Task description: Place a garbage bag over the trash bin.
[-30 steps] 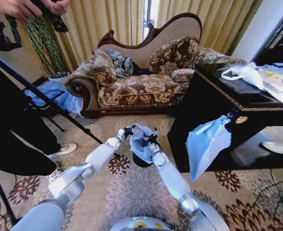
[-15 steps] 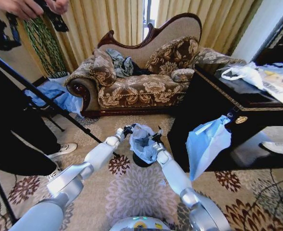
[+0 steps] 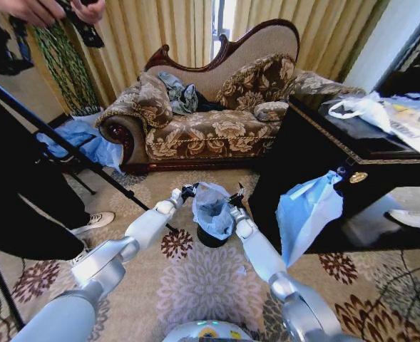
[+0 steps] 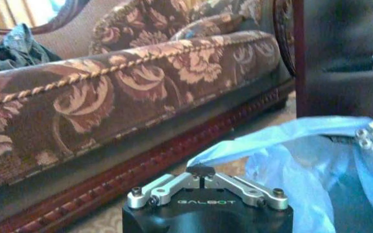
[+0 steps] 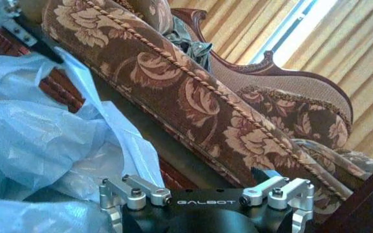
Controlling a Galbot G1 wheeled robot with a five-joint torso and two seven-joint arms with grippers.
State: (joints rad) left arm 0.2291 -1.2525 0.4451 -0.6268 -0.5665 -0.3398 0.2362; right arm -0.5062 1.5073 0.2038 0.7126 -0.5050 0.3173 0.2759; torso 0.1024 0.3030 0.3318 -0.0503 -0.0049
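The garbage bag [image 3: 213,208], thin pale blue film, hangs spread between my two grippers, just above the trash bin [image 3: 208,239], a small black cylinder on the carpet, mostly hidden by the bag. My left gripper [image 3: 190,191] is shut on the bag's edge; in the left wrist view its fingers [image 4: 201,171] pinch the film of the bag [image 4: 283,160]. On the bag's other side sits my right gripper [image 3: 235,195]. In the right wrist view the right gripper [image 5: 206,196] has its jaws spread wide, with the bag [image 5: 37,131] lying against one finger.
A patterned sofa [image 3: 210,121] stands right behind the bin. A black cabinet [image 3: 316,164] is close on the right, with a pale blue bundle [image 3: 306,214] hanging off it and a white bag [image 3: 363,108] on top. A tripod leg [image 3: 67,146] and a person's shoe [image 3: 99,219] are on the left.
My right gripper has moved right and slightly back, and the bag has been pulled wider between the grippers. The left gripper has barely moved.
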